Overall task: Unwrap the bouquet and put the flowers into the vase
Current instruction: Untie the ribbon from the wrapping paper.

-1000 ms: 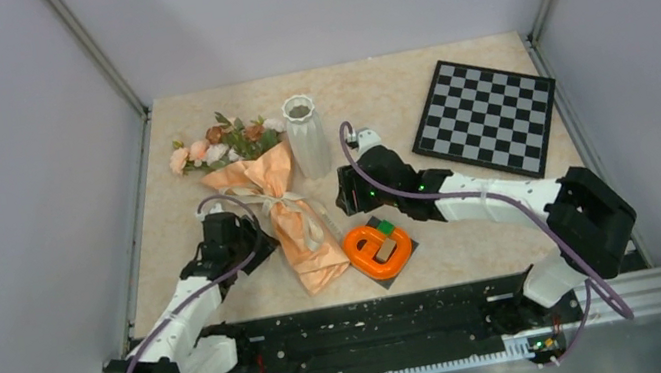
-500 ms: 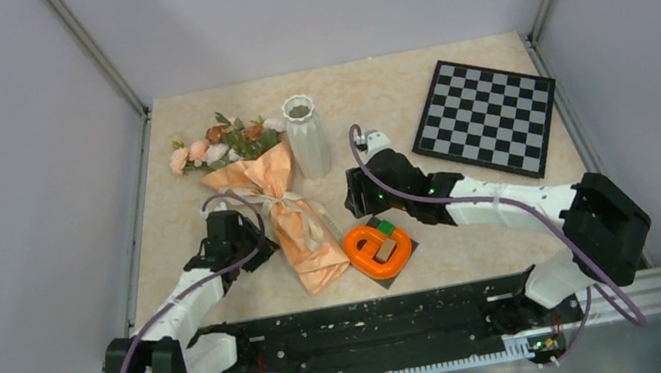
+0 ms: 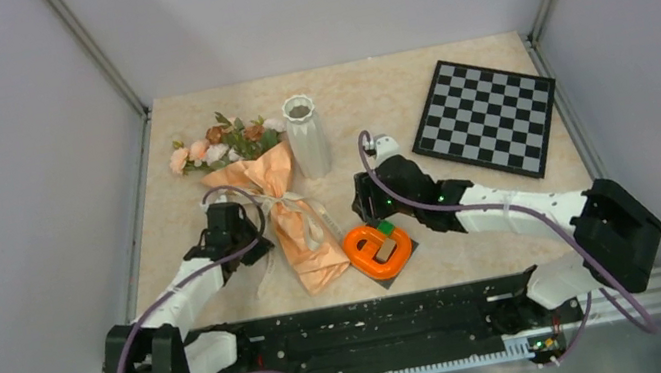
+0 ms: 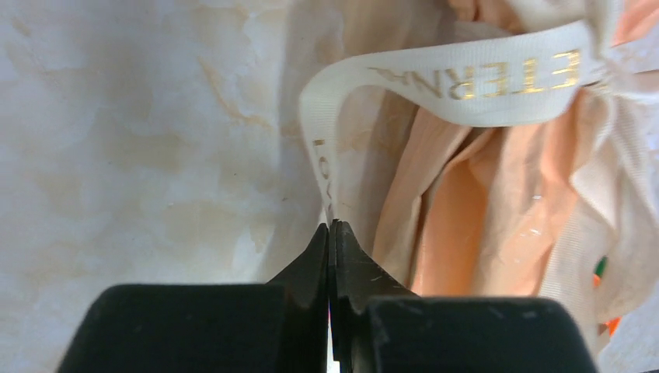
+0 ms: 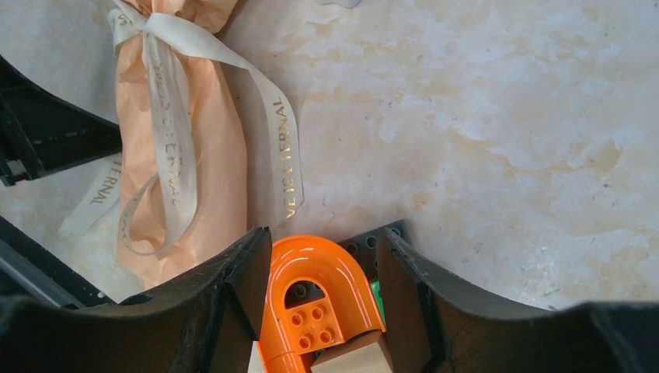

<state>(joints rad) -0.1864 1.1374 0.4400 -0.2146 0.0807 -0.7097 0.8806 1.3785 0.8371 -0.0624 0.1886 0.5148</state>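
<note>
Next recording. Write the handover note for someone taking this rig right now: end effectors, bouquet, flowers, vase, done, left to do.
Left end effector: shut on the ribbon tail beside the bouquet.
Right end effector: open over the orange ring.
Bouquet lies wrapped and tied on the table; flowers poke out its far end; vase upright beside it, no flowers in.
Done: ribbon gripped. Left: untie, unwrap, put flowers in vase.

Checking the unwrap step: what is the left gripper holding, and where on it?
The left gripper is shut on the cream ribbon with gold lettering, pinching partway along its tail beside the peach paper bouquet.
</note>
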